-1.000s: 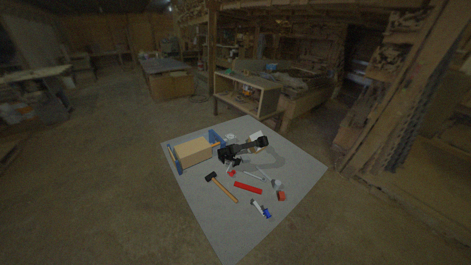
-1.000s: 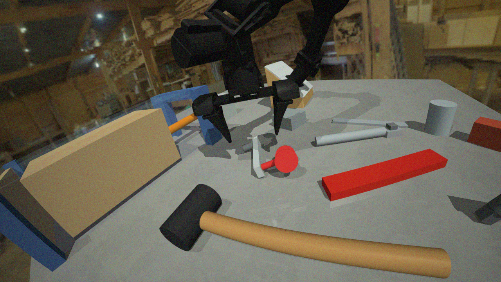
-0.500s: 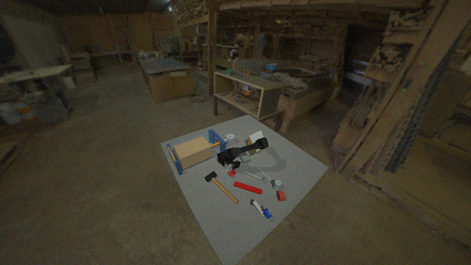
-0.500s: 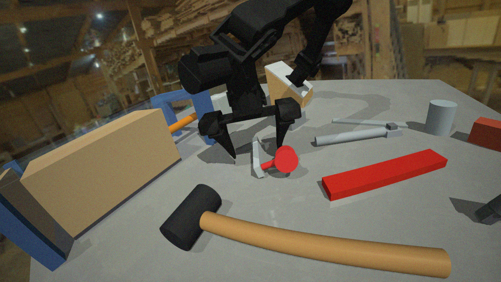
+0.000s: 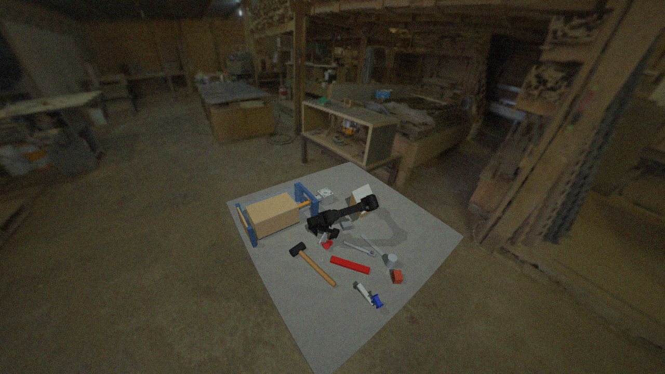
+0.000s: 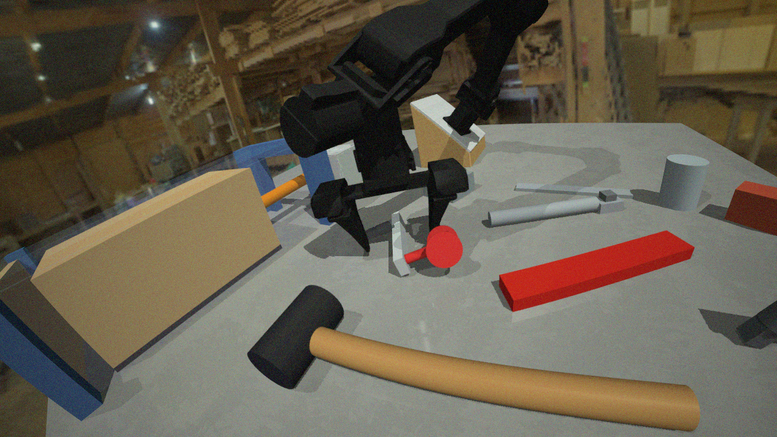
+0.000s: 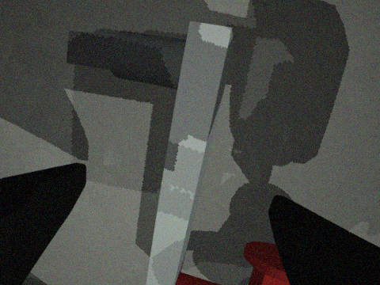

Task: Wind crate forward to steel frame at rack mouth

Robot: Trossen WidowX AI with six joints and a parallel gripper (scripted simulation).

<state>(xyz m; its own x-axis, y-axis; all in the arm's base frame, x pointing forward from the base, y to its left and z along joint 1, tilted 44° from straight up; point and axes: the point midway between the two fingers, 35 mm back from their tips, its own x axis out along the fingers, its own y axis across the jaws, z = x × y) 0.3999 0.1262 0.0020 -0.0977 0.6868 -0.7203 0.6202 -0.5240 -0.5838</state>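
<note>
My gripper (image 5: 323, 234) (image 6: 400, 240) (image 7: 180, 190) is open, pointing down over a crank handle. The crank's pale bar (image 6: 398, 244) (image 7: 184, 142) lies between the spread fingers, with a gap on both sides. Its red knob (image 5: 327, 244) (image 6: 444, 247) (image 7: 263, 253) is partly hidden by one finger in the wrist view. The crank's key end is not clearly visible. The tan crate (image 5: 274, 216) (image 6: 162, 260) sits flat between blue frames. An orange strap (image 5: 304, 203) (image 6: 283, 189) runs from it towards the blue frame (image 5: 314, 207) (image 6: 317, 176) by the pale winch (image 5: 325, 192) (image 6: 345, 162); a gap separates crate and frame.
A mallet (image 5: 317, 268) (image 6: 488, 374), red bar (image 5: 350, 265) (image 6: 597, 269), wrench-like tool (image 5: 358, 248) (image 6: 543, 212), grey cylinder (image 5: 391, 259) (image 6: 683, 183) and red block (image 5: 396, 276) (image 6: 755, 207) lie around. A second crank has a blue knob (image 5: 376, 301). A white-topped tan block (image 6: 434, 142) stands behind.
</note>
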